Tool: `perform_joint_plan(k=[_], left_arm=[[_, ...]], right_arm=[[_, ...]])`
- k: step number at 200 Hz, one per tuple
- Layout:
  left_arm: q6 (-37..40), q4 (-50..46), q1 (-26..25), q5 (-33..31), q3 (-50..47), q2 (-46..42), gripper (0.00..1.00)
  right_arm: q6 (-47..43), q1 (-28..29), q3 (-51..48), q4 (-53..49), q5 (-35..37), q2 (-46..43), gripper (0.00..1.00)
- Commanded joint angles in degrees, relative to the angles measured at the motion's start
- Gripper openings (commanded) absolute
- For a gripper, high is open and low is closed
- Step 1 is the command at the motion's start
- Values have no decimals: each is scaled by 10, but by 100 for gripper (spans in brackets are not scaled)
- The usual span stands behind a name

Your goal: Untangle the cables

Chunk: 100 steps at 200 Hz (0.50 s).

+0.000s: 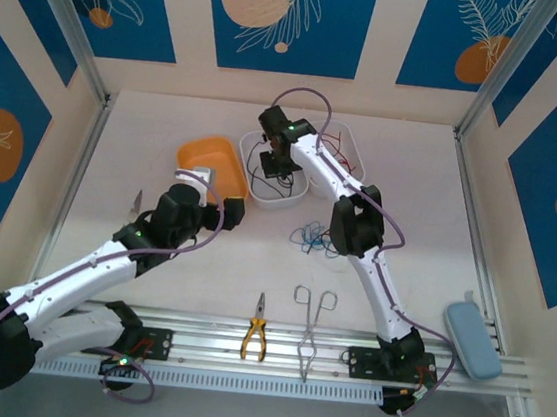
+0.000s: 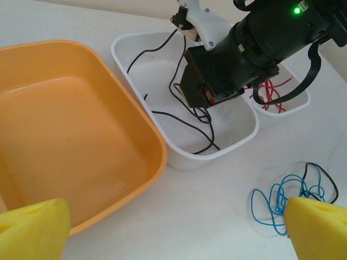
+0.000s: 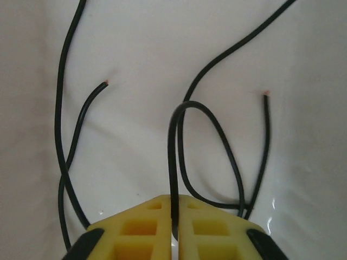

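The cables (image 3: 172, 162) reached right into the right gripper (image 3: 174, 208): its yellow fingers (image 3: 135, 230) stood almost together at the bottom centre of the wrist view, pinching one black cable (image 3: 190, 103) that rose from the narrow slit between them, looped over and dropped back toward the lower right. More black strands curved across the white floor to the left and upper right of the jaws, two of them ending in bare tips. In the overhead view this gripper pointed down into a white tray (image 1: 250, 193) just above the middle of the frame. In a second white tray (image 2: 303, 100), just beside it to the right, lay a red cable (image 2: 268, 89). Below those trays, on the bare table (image 1: 412, 184), a blue cable (image 2: 276, 200) sat in a loose coil with a thin black strand caught in it, near the right fingertip of the left gripper (image 2: 173, 230). That gripper's jaws were spread wide and held nothing, its fingertips in the bottom corners of its own view, above an orange tray (image 2: 154, 142) that touched the first white tray's left wall.
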Motion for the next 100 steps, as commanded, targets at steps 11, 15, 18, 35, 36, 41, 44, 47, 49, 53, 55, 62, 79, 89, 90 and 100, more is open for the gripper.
perform_joint_plan(k=[11, 15, 18, 35, 36, 41, 44, 47, 49, 53, 55, 62, 79, 89, 90, 100], left_arm=[[-7, -1, 6, 0, -1, 3, 100], [-6, -2, 6, -2, -1, 1, 100], [-6, -2, 6, -3, -1, 1, 100], [-5, -2, 6, -4, -3, -5, 100], [-5, -2, 6, -3, -2, -6, 100], [-5, -1, 7, -3, -3, -8, 100], [-5, 0, 5, -2, -4, -9, 100], [-5, 1, 6, 0, -4, -10, 100], [-5, 2, 6, 0, -5, -11, 100], [-5, 4, 7, 1, -6, -11, 100], [-5, 5, 6, 1, -6, -12, 100], [-5, 6, 6, 3, -7, -12, 100], [-5, 5, 7, 3, -5, -12, 100], [-5, 3, 6, 5, -5, -11, 100], [-5, 3, 6, 5, -5, -11, 100], [-5, 3, 6, 5, -5, -12, 100]], right_arm=[[-13, 15, 29, -5, 7, -5, 26], [-12, 16, 29, -7, 9, -8, 29], [-11, 17, 29, -8, 10, -11, 32], [-8, 17, 25, -11, 14, -32, 41], [-7, 17, 24, -12, 14, -33, 42], [-7, 17, 20, -11, 13, -42, 44], [-7, 17, 18, -11, 12, -46, 45], [-6, 17, 16, -11, 11, -51, 46], [-5, 17, 14, -11, 9, -54, 46], [-4, 17, 11, -10, 6, -60, 47], [-4, 17, 10, -10, 6, -62, 47], [-2, 17, 4, -8, 7, -72, 48], [8, 18, -4, -11, 15, -94, 51], [19, 17, -7, -18, 30, -104, 51], [20, 18, -7, -19, 31, -105, 51], [29, 18, -8, -28, 44, -116, 51]])
